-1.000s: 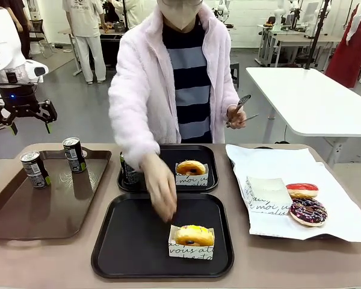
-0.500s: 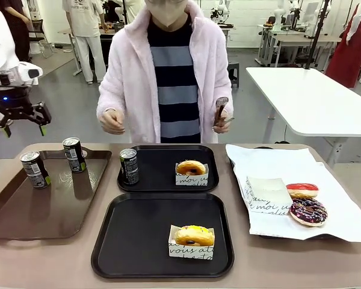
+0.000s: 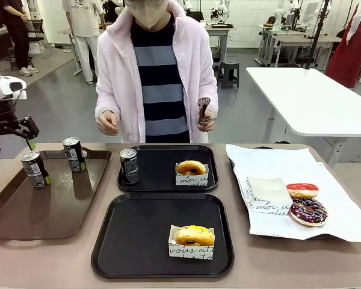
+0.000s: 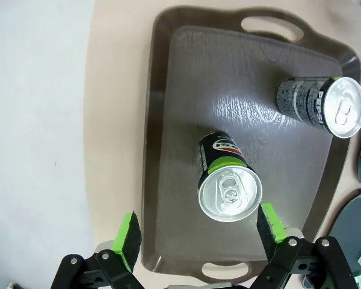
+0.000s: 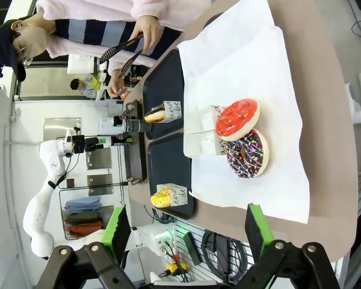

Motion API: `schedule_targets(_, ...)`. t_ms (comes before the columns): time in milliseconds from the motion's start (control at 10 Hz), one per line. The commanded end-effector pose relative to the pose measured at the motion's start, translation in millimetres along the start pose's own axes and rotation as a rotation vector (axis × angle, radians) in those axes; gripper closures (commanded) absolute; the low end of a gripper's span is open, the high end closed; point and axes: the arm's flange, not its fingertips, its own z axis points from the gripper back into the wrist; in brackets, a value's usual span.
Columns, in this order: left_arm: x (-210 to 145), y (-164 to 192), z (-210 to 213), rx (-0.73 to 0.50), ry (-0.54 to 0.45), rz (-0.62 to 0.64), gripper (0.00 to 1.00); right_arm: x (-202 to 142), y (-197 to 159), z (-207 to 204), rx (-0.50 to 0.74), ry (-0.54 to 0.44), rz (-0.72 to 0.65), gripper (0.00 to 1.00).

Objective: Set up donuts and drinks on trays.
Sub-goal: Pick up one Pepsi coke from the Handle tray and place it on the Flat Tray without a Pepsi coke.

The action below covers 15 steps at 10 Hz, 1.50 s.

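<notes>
Donut (image 3: 191,168), can (image 3: 129,166) on far tray (image 3: 159,177)

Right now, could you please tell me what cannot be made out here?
Front view: the left edge cuts off the arm above the left hand.
Front view: the label on the can on the far black tray is too small to read.
Left wrist view: the right edge cuts off the near black tray.
Right wrist view: the print on the sleeve of the yellow donut is too small to read.
</notes>
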Motion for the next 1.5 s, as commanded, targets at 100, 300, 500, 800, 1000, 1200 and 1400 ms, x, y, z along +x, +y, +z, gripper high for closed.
schedule_targets(100, -1.6, -11.5, -14.5, -0.022, -0.001, -0.046, 0.00, 1.5, 0.4, 0.5, 0.019, -0.009, 0.012, 0.00)
schedule_targets(300, -4.1, -19.0, -21.3, -0.006, 0.014, -0.066, 0.00, 1.5, 0.4, 0.5, 0.019, -0.009, 0.012, 0.00)
schedule_targets(500, -7.6, -24.7, -33.4, -0.007, 0.013, -0.074, 0.00, 1.5, 0.4, 0.5, 0.019, -0.009, 0.012, 0.00)
schedule_targets(800, 6.2, -33.1, -45.3, -0.009, 0.001, -0.068, 0.00, 1.5, 0.4, 0.5, 0.019, -0.009, 0.012, 0.00)
schedule_targets(1000, 18.0, -31.4, -52.8, -0.003, 0.028, -0.041, 0.00, 1.5, 0.4, 0.5, 0.019, -0.009, 0.012, 0.00)
schedule_targets(1200, 23.6, -29.0, -58.3, 0.003, 0.046, -0.038, 0.00, 1.5, 0.4, 0.5, 0.019, -0.009, 0.012, 0.00)
schedule_targets(1400, 24.4, -26.6, -63.5, 0.007, 0.067, -0.038, 0.00, 1.5, 0.4, 0.5, 0.019, -0.009, 0.012, 0.00)
